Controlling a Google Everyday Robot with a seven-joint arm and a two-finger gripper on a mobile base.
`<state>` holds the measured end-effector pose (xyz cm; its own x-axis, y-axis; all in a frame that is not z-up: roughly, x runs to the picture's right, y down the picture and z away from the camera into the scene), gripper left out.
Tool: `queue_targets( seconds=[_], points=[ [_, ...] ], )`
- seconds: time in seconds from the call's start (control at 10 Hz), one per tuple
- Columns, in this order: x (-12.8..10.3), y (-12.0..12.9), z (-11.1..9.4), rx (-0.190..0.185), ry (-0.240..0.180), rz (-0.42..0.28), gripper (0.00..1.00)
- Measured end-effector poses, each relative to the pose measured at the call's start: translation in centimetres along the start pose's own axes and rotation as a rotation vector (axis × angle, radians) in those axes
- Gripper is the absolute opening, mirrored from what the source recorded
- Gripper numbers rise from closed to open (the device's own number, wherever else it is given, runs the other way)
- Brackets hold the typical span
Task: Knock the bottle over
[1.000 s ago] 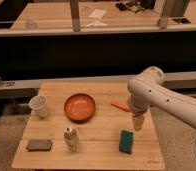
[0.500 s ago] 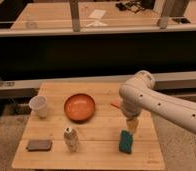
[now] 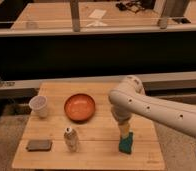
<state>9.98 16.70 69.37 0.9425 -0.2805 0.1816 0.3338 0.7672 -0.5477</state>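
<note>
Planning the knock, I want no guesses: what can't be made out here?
Camera view, gripper over the table's right side: whether it touches the green sponge below; its tip overlaps the sponge.
Camera view, bottle: label print and fill level, too small.
Camera view, arm: its base, cut off by the right edge.

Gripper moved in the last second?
Yes. The gripper has shifted left in view, from right of the sponge to just above it, nearer the bottle.

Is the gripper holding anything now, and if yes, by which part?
Nothing is held. The gripper hangs with open jaws over the green sponge; the bottle stands apart from it, untouched.
</note>
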Motion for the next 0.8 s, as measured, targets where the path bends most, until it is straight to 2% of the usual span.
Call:
queue_targets(
  seconds=[0.2, 0.4, 0.6, 0.7, 0.8],
  points=[
    [-3.1, -0.7, 0.5, 0.002, -0.011, -0.039, 0.80],
    [-3.9, -0.5, 0.9, 0.002, -0.015, -0.058, 0.80],
    [-4.6, -0.4, 1.2, 0.002, -0.022, -0.082, 0.73],
    [-5.1, -0.5, 1.1, 0.004, -0.022, -0.092, 0.73],
    [-6.4, -0.7, 1.1, 0.003, -0.027, -0.104, 0.69]
  ],
)
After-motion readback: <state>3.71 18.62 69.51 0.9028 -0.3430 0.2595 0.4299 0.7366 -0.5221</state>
